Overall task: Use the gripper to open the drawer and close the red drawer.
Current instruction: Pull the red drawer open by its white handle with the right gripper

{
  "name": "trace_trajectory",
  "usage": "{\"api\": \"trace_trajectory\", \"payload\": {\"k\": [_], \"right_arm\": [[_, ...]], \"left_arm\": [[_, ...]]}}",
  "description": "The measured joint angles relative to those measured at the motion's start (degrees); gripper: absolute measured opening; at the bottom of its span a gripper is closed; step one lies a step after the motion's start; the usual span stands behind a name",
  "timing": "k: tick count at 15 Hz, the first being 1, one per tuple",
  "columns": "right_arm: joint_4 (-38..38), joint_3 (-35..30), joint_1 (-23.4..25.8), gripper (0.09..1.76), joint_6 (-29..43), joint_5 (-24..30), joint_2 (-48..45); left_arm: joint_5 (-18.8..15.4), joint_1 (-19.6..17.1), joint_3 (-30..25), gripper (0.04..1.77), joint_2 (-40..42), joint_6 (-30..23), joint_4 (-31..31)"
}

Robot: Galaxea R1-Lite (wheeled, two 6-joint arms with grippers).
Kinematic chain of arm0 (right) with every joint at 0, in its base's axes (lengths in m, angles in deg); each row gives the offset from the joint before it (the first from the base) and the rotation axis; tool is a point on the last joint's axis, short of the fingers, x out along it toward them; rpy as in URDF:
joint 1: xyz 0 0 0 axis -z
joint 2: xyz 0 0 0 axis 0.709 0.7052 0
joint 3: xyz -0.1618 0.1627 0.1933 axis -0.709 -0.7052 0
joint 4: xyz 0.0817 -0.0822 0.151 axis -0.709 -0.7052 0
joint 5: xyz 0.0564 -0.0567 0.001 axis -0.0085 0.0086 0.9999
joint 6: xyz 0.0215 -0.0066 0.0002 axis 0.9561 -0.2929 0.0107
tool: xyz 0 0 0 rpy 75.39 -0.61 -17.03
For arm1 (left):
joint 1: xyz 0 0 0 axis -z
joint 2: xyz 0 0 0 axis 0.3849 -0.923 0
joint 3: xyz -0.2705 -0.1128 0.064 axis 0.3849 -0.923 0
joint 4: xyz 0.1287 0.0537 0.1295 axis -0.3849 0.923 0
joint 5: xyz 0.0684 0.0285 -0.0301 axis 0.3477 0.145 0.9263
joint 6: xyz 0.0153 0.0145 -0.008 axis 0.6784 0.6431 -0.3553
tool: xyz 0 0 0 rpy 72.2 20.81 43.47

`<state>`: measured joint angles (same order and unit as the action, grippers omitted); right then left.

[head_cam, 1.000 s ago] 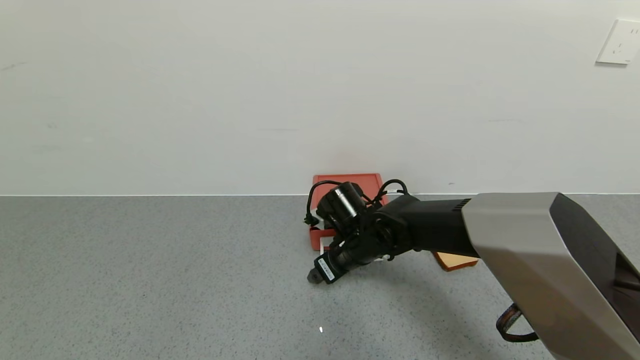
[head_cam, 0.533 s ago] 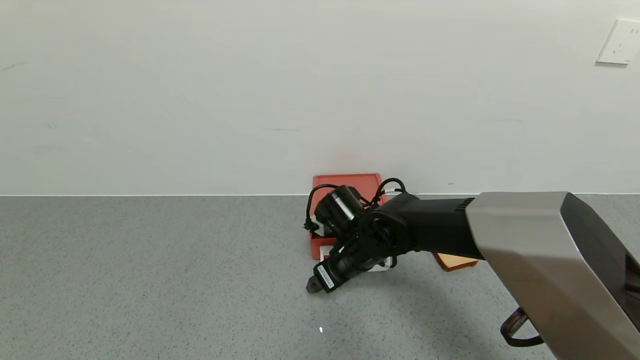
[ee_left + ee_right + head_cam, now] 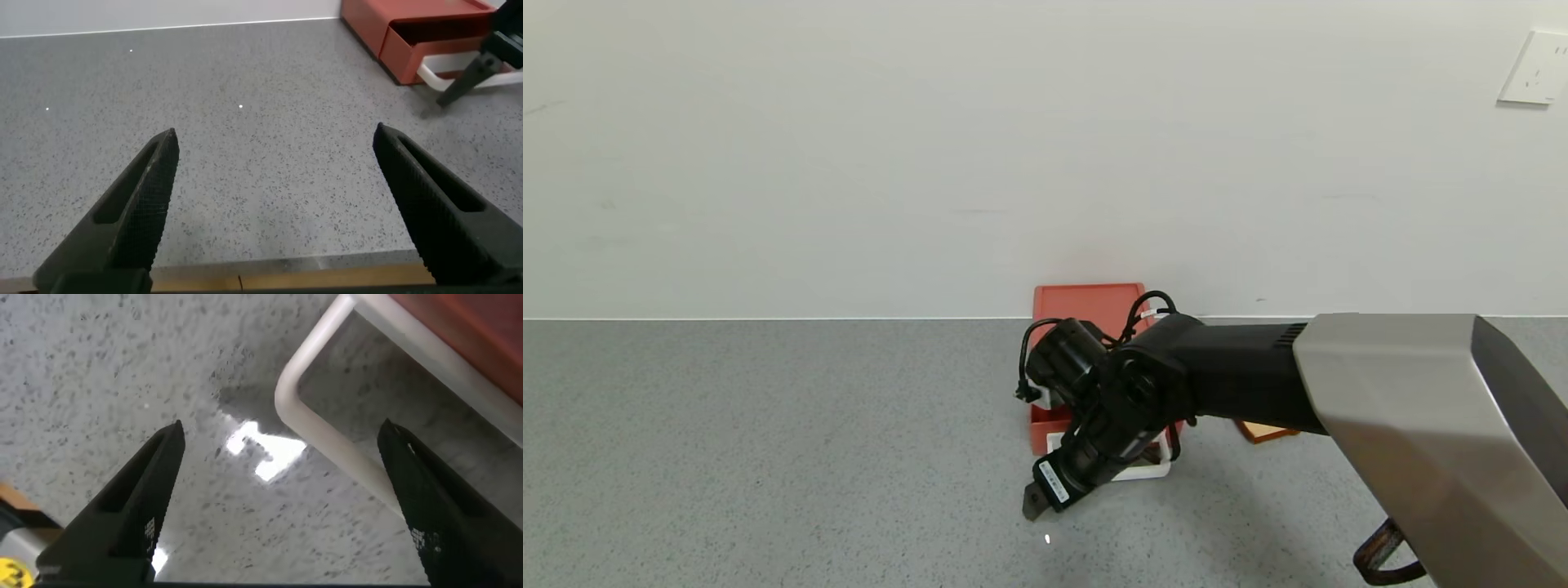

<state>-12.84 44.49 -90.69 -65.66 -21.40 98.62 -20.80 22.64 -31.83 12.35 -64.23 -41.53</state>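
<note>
One red drawer (image 3: 1086, 304) is sitting on the grey speckled table (image 3: 768, 457) against the far white wall (image 3: 931, 147), a little right of centre. Its tray is standing partly pulled out toward the near side, and one white loop handle (image 3: 1152, 470) is projecting from the tray's front, lying low over the tabletop.

Two grippers are showing. The right gripper (image 3: 282, 506) is reaching in from the right on its grey-and-black arm (image 3: 1405, 408) and is pointing down at the table just in front of the tray. Its two fingers (image 3: 139, 506) are standing spread wide apart and are grasping nothing; in the right wrist view the handle's rounded corner (image 3: 304, 392) is lying between them, with the table under it. Whether either finger is touching the handle I cannot tell.

The left gripper (image 3: 278, 204) is held up short of the table's near edge, pointing forward, well to the left of the drawer, its two fingers (image 3: 139, 204) also spread and released.

One tan slice (image 3: 1262, 429) is peeking out behind the right arm, on the table right of the drawer. One white wall socket (image 3: 1534, 69) is sitting at the far right.
</note>
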Motion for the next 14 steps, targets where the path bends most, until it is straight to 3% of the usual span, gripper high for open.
{"api": "trace_trajectory", "payload": {"k": [14], "right_arm": [[-8.3,-0.1,-3.3,1.71,4.7,0.1,-1.1]], "left_arm": [[0.0,0.0,0.0,1.72,0.0,0.0,0.1]]}}
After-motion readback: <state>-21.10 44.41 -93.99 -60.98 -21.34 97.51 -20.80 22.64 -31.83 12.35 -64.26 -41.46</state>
